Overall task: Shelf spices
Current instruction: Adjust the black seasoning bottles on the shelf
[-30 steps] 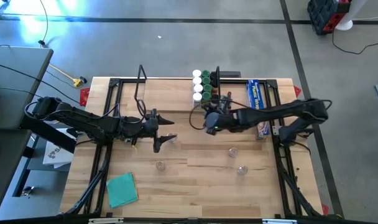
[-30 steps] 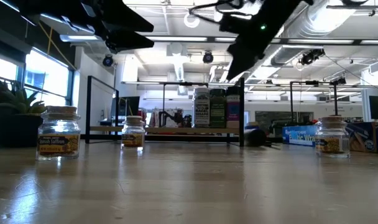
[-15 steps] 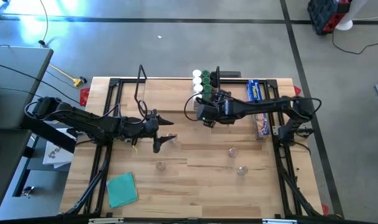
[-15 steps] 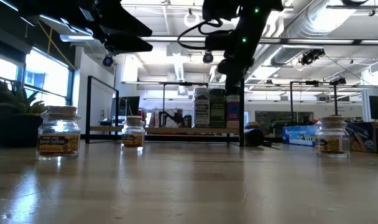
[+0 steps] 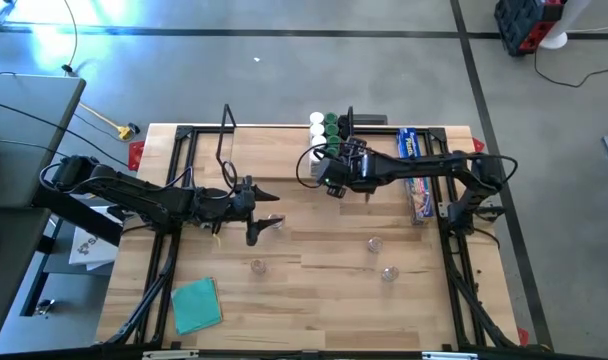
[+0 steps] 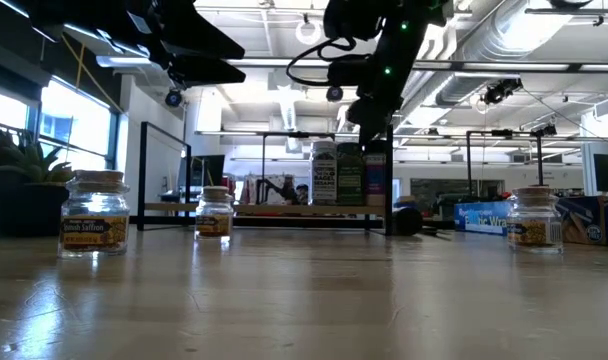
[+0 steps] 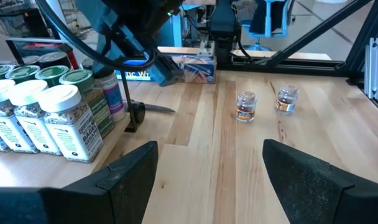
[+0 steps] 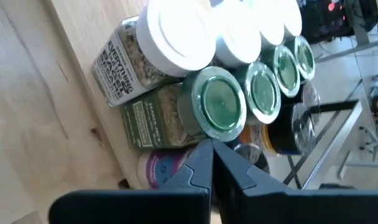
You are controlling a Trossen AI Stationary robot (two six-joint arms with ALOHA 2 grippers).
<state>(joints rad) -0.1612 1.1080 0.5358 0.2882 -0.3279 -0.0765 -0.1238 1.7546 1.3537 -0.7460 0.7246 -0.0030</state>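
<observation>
Spices, small clear jars with green and white lids [image 5: 326, 128], stand packed on the light-wood shelf [image 5: 284, 150] just beyond the right gripper [image 5: 336, 190], its fingers pressed together and holding nothing. Four small clear jars [image 5: 374, 243] wait on the wooden surface nearby. Fetching one looks next. Left gripper [image 5: 270, 222] hovers spread, well apart.

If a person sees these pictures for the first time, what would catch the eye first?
Probably the cluster of jars with white and green lids at the shelf's right end, with the right gripper shut just above them. Next, four small jars scattered around the table's middle, and the left gripper open at mid-table.
</observation>
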